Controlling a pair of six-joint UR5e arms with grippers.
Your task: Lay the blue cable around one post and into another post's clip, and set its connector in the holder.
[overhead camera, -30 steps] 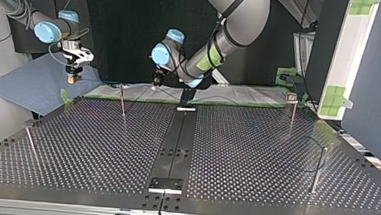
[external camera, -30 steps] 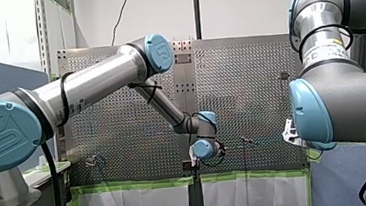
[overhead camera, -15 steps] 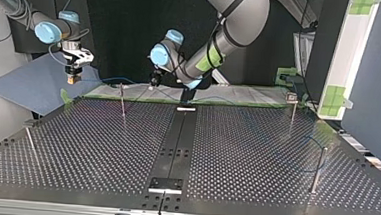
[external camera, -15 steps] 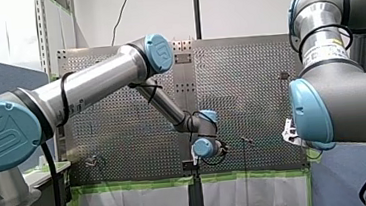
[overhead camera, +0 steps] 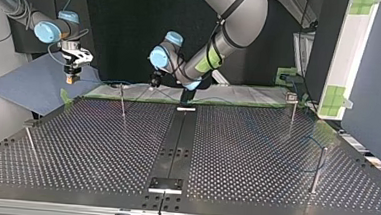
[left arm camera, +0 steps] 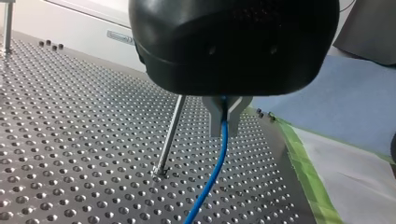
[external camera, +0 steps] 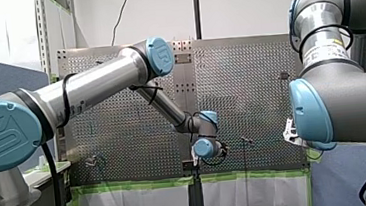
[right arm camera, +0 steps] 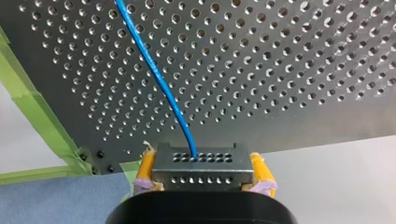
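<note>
My left gripper [left arm camera: 224, 126] is clenched on the blue cable [left arm camera: 210, 179], just beside a thin post [left arm camera: 170, 134] on the surface [left arm camera: 70, 140]. My right gripper [right arm camera: 202, 164] grasps the connector [right arm camera: 201, 176], farther from that post, past the surface's edge.

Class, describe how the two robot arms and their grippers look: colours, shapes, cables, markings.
Both arms are silver-grey tubes with light blue joint caps and black cables. My left arm wears a green band; my right arm has a small label. My left gripper is black with grey metal fingers; my right gripper is black with yellow pads.
</note>
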